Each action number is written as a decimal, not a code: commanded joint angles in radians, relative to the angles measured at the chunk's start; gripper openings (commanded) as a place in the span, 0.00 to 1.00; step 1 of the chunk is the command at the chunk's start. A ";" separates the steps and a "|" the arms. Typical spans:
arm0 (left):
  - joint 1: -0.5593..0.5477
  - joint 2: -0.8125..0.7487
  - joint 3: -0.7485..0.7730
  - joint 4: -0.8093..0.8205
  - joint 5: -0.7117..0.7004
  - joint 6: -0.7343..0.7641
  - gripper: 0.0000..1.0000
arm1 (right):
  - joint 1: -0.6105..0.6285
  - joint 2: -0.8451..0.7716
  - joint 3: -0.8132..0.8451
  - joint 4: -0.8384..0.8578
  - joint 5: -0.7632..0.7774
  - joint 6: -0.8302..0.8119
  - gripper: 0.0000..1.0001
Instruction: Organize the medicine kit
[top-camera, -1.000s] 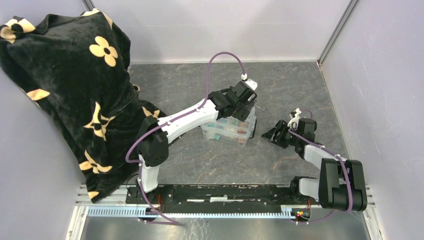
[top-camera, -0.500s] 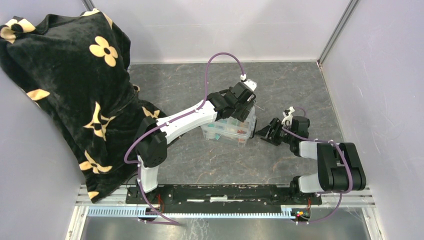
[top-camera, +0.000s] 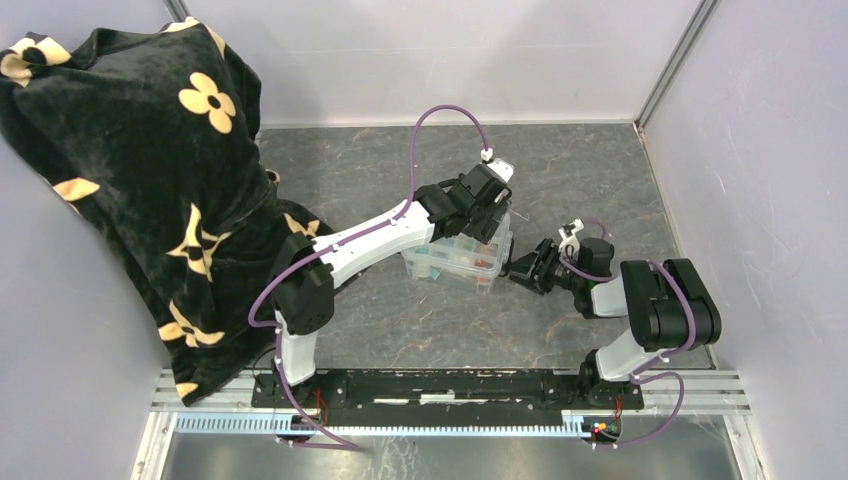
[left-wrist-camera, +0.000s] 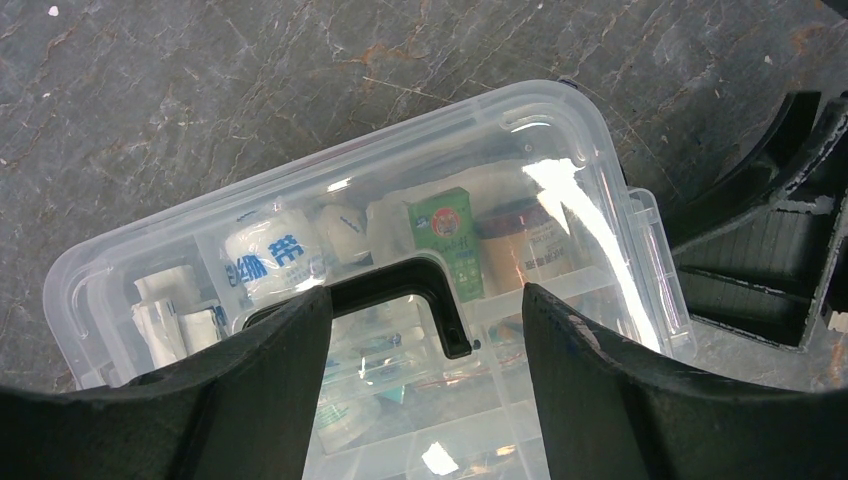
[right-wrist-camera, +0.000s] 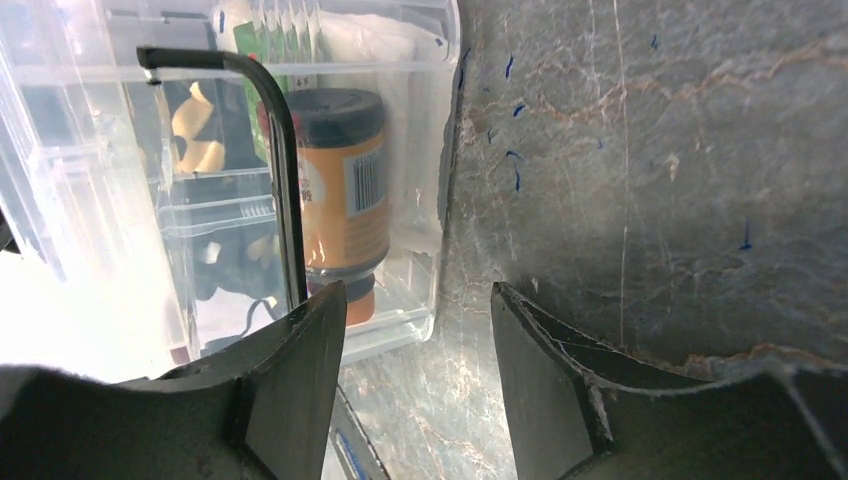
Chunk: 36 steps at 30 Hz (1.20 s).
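The medicine kit (top-camera: 458, 262) is a clear plastic box full of small packets, standing mid-table with its lid on. In the left wrist view the kit (left-wrist-camera: 300, 190) shows a black handle (left-wrist-camera: 400, 283) lying on the lid, a green packet and a brown bottle inside. My left gripper (top-camera: 497, 212) (left-wrist-camera: 425, 310) is open right above the lid, its fingers either side of the handle. My right gripper (top-camera: 522, 268) (right-wrist-camera: 418, 300) is open and empty, low on the table at the kit's right end (right-wrist-camera: 330, 60), where an orange-brown bottle (right-wrist-camera: 340, 190) shows through the wall.
A black cloth with cream flowers (top-camera: 140, 170) drapes over the left side of the cell. Grey walls close the back and right. The table (top-camera: 400, 330) is dark marbled stone. The right gripper also shows at the right edge of the left wrist view (left-wrist-camera: 770, 240).
My right gripper has moved left along the table, from a short way off the kit to right beside its right end. The left gripper and the kit have barely moved.
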 joint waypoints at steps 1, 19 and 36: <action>-0.003 0.033 -0.043 -0.131 -0.022 0.020 0.76 | 0.005 0.011 -0.040 0.262 -0.082 0.124 0.61; -0.006 0.033 -0.056 -0.134 -0.017 0.021 0.74 | 0.003 -0.307 0.092 -0.295 0.100 -0.202 0.62; -0.012 0.038 -0.059 -0.133 -0.008 0.014 0.74 | 0.004 -0.432 0.185 -0.518 0.135 -0.287 0.62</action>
